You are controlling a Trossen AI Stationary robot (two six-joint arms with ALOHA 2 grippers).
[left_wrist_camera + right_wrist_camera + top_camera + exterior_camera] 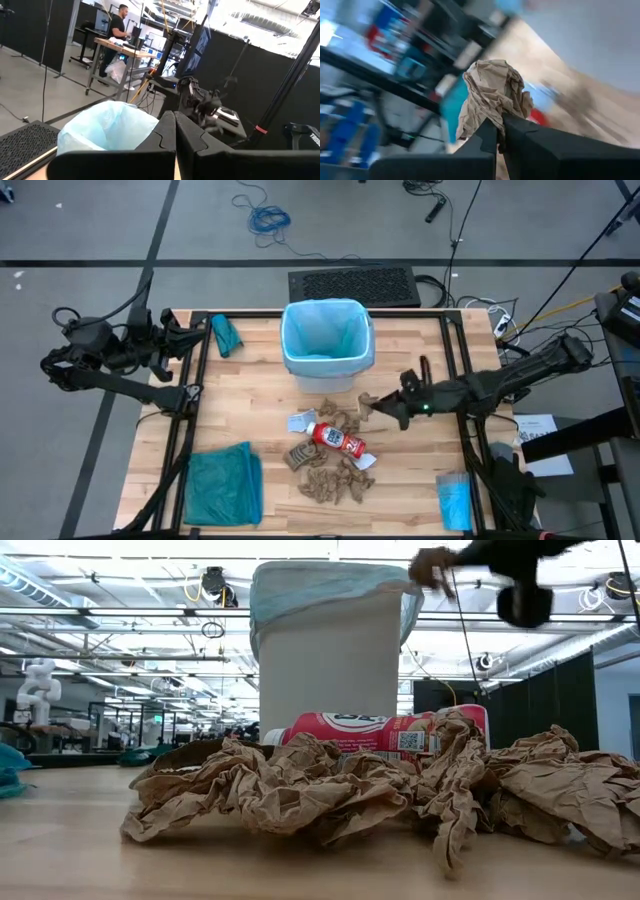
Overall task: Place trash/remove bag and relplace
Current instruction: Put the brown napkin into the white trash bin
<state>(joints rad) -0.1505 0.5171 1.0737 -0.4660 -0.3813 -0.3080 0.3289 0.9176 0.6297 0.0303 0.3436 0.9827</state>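
Observation:
A white bin (328, 363) stands at the table's far middle, lined with the pale blue bag (322, 328), whose top is folded over the rim (330, 590). In front of it lies the trash: brown crumpled paper scraps (335, 475), a red-and-white bottle (338, 440) and a whitish wrapper (300, 422). My right gripper (385, 408) hovers above the heap's far right side, shut on one brown paper scrap (492, 92). My left gripper (175, 131) is shut on nothing, level, off the table's far left corner. My right gripper pinches the crumpled paper scrap by its lower edge (492, 120) between its two fingers. The fingers come nearly level from the table's right. The scrap (368, 404) is lifted clear of the heap and stands bunched beyond the fingertips.
A darker teal bag (222, 485) lies at the near left. A small folded teal packet (225, 335) sits at the far left beside the bin. A blue packet (455, 500) lies at the near right. A black frame (190, 390) borders the tabletop.

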